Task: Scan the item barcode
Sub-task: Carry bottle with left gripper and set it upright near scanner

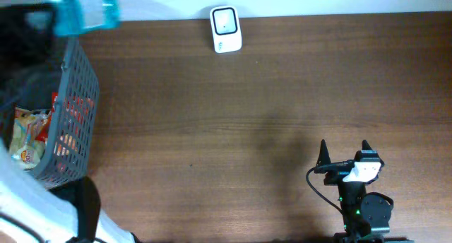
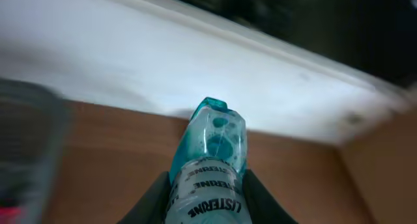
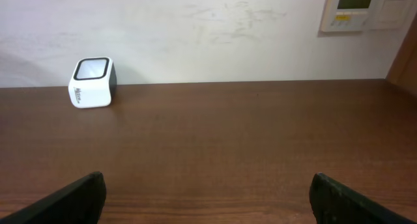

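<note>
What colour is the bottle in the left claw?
The bottle is translucent teal with a white Listerine label; clearest in left wrist view.

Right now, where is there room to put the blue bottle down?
The wide bare wood between the basket, the white scanner and the right gripper is free. So is the right end of the table beyond the scanner. The left edge is crowded: the basket holds packets.

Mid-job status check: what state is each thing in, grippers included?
Teal clear-plastic Listerine bottle: lifted, clamped between the fingers.
Left gripper: shut on the bottle.
Right gripper: open, empty.
White cube-shaped barcode scanner: standing on the brown wooden table.
Grey mesh basket: holds snack packets.
</note>
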Available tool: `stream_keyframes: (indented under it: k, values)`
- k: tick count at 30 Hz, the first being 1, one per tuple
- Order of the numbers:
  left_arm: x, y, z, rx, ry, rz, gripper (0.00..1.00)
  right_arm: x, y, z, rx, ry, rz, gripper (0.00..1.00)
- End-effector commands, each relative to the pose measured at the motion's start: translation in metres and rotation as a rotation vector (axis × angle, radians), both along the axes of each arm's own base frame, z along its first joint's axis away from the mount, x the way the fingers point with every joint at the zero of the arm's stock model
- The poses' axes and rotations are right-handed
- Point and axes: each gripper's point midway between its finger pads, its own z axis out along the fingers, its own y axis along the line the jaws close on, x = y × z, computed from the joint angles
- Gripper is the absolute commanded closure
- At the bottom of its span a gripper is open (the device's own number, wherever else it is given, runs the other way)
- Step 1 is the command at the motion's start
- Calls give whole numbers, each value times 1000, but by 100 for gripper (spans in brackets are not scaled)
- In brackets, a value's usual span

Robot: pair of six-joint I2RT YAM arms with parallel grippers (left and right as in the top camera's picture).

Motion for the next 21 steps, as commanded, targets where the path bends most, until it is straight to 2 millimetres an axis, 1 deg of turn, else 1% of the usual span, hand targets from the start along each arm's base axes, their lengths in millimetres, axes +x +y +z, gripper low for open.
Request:
stream_keyframes:
  k: [1, 2, 3, 4, 5, 6, 7, 8, 9, 11, 12, 14, 17, 18, 19, 21]
  values:
    - [10, -85, -19, -45, 76, -285, 100, 0, -1, -4, 3, 6, -4, 2]
    - [19, -105, -33, -30, 121, -319, 100, 0, -1, -4, 3, 6, -3, 2]
    - [27, -120, -46, -5, 160, -333, 100, 0, -1, -4, 3, 6, -4, 2]
    - [37, -139, -64, 28, 205, -351, 100, 0, -1, -4, 3, 6, -4, 2]
    - [52, -162, -89, 90, 259, -357, 100, 0, -1, -4, 3, 6, -4, 2]
    - [66, -177, -112, 167, 296, -326, 100, 0, -1, -4, 3, 6, -4, 2]
    - [76, -193, -132, 224, 326, -318, 100, 0, -1, -4, 3, 6, -4, 1]
    - [89, -221, -160, 277, 360, -339, 100, 0, -1, -4, 3, 6, -4, 1]
    - [94, -237, -174, 289, 374, -365, 100, 0, -1, -4, 3, 6, -3, 2]
    - [103, -284, -220, 321, 425, -442, 100, 0, -1, -4, 3, 6, -4, 2]
    - [104, -304, -242, 339, 452, -475, 100, 0, -1, -4, 3, 6, -4, 2]
    - [102, -337, -287, 374, 511, -529, 100, 0, -1, -4, 3, 6, -3, 2]
    - [96, -361, -325, 409, 562, -570, 100, 0, -1, -4, 3, 6, -3, 2]
    - [98, -366, -334, 419, 566, -572, 100, 0, -1, -4, 3, 6, -3, 2]
    - [102, -368, -343, 445, 561, -554, 100, 0, -1, -4, 3, 6, -3, 2]
    - [108, -368, -351, 489, 548, -518, 100, 0, -1, -4, 3, 6, -3, 1]
